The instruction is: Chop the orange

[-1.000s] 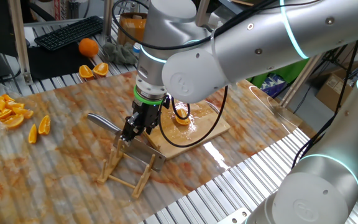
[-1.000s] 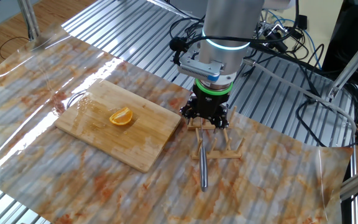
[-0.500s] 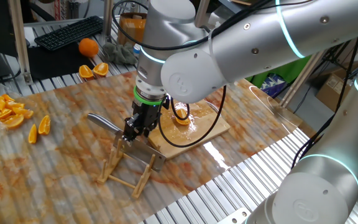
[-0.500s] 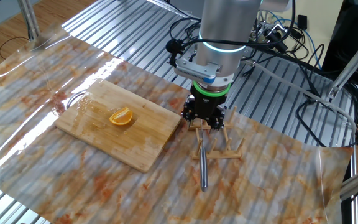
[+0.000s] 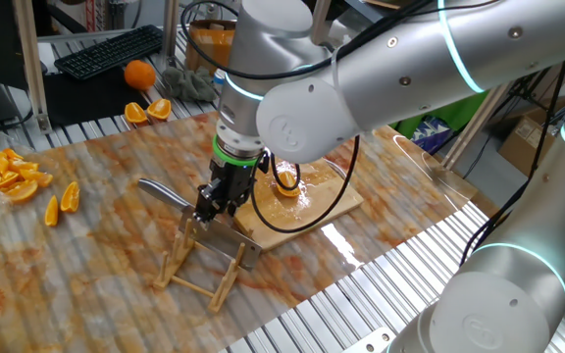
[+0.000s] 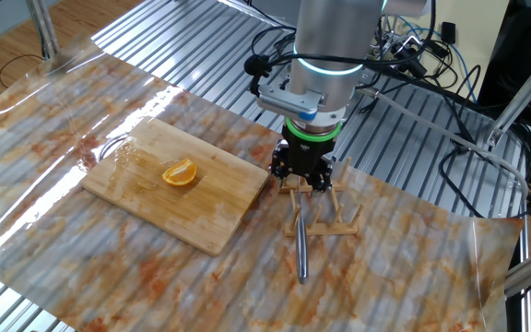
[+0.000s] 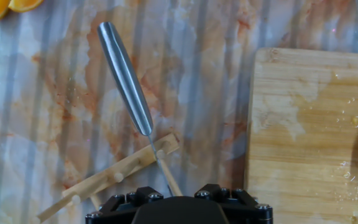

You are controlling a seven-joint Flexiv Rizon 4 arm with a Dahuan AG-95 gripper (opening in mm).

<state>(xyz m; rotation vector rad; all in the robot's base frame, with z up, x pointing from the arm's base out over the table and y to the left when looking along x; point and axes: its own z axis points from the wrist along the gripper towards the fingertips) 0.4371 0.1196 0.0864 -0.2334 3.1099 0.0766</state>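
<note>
The orange (image 6: 180, 173) lies on the board (image 6: 146, 198). My gripper (image 6: 305, 181) hangs just beside the board's edge, over the rack (image 6: 320, 219). The knife (image 7: 125, 77) rests across the rack, handle pointing away from the board. Loose wedges (image 5: 6, 174) lie mostly in a heap.

The arm (image 5: 361, 88) is glossy silver-grey with glowing cyan joint rings; above the black, screw-studded gripper (image 6: 304, 177) sits a green band, with black cables looped nearby.
</note>
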